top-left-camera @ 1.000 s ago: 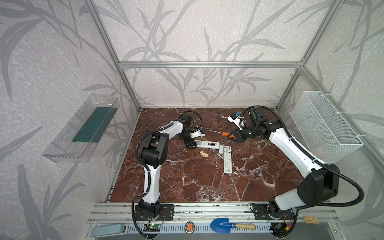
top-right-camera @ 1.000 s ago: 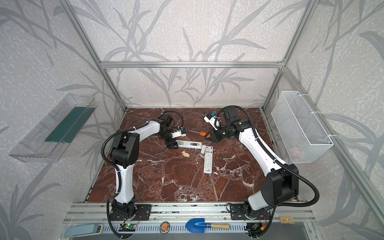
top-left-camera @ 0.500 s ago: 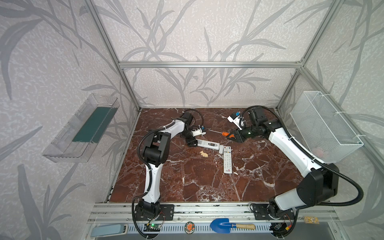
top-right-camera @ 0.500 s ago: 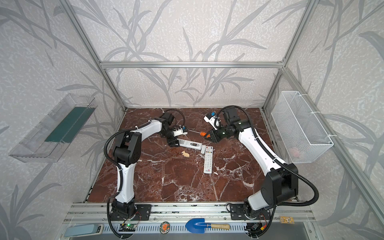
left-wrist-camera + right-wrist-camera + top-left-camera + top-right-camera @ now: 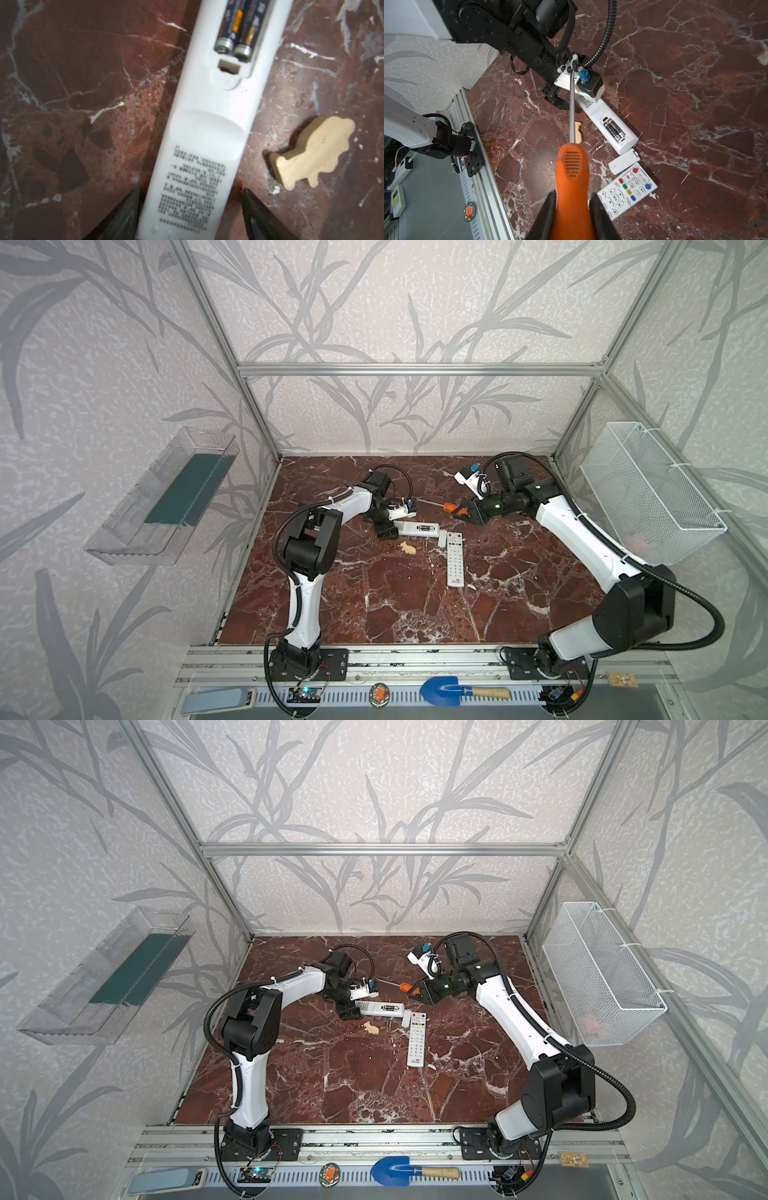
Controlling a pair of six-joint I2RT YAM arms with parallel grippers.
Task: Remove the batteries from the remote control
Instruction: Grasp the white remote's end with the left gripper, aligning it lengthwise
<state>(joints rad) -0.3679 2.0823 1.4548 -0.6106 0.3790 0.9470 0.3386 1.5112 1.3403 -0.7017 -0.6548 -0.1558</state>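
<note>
— Fingers (image 5: 124,218) of the left gripper (image 5: 191,188): how do they stand?

— Spread, one on each side of the remote control (image 5: 199,133) at its printed end, with a sliver of table (image 5: 62,83) showing beside one. The right gripper (image 5: 572,194) pinches the orange handle of the screwdriver (image 5: 571,172).

— And the batteries (image 5: 234,31)?

— Two lie side by side in the open compartment, lengthwise along the face-down remote control. It lies crosswise in both top views. Their visible silvery ends point toward the left gripper.

— Anything unclear?

— Their far ends are cut off in the left wrist view. From above they are only a dark patch. I cannot tell where the screwdriver's tip ends.

— Around them?

— A loose cover (image 5: 624,164) lies between that end and a second remote (image 5: 627,193), which is buttons up. A wooden animal (image 5: 311,153) lies beside.

— Since a second ago?

— Nothing on the table has moved, and the left wrist has barely shifted.
</note>
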